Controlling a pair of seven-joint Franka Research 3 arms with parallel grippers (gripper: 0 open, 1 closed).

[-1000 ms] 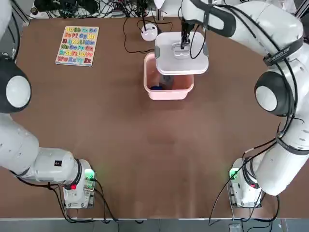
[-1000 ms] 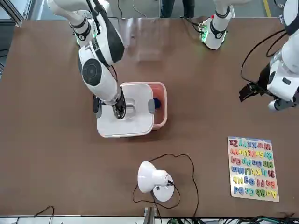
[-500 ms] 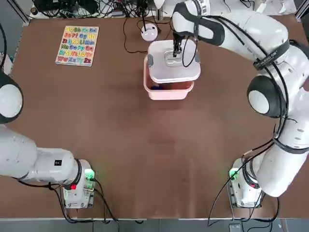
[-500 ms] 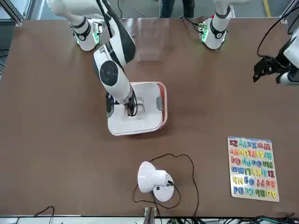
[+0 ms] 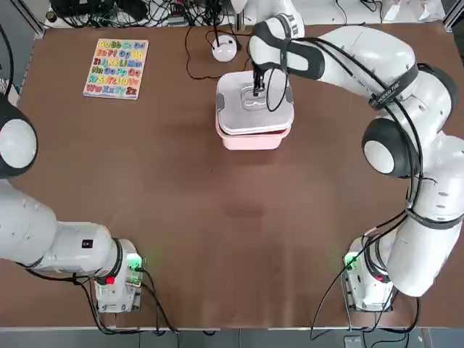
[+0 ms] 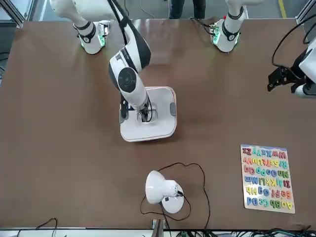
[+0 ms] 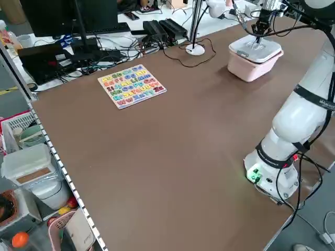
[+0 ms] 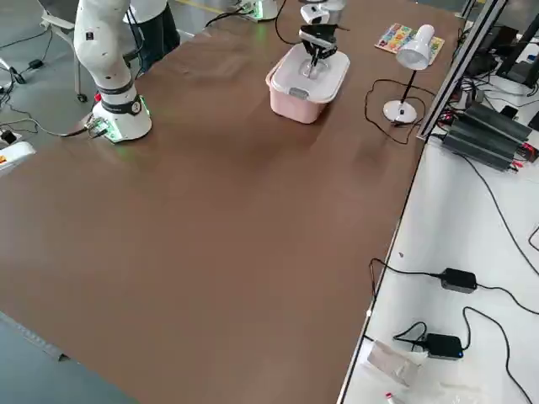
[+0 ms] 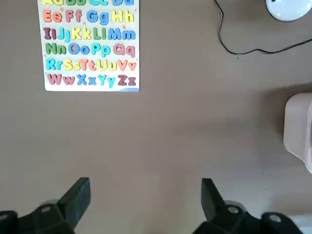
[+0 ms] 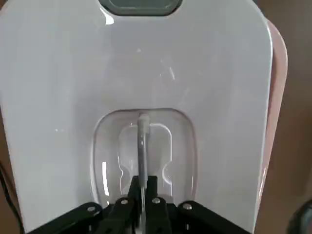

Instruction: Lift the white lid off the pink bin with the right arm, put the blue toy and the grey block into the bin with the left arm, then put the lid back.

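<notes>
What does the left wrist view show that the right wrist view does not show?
Only the left wrist view shows the alphabet puzzle, the round white device with its cable, and the open left gripper above bare table. Only the right wrist view shows the right gripper shut on the handle of the white lid. Both show part of the pink bin.

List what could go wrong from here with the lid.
1. The lid sits shifted on the bin, pink rim showing along one side in the right wrist view; it may not seat flush.
2. The right gripper is shut on the thin handle; pulling away before opening could drag the lid off or tip the bin.
</notes>
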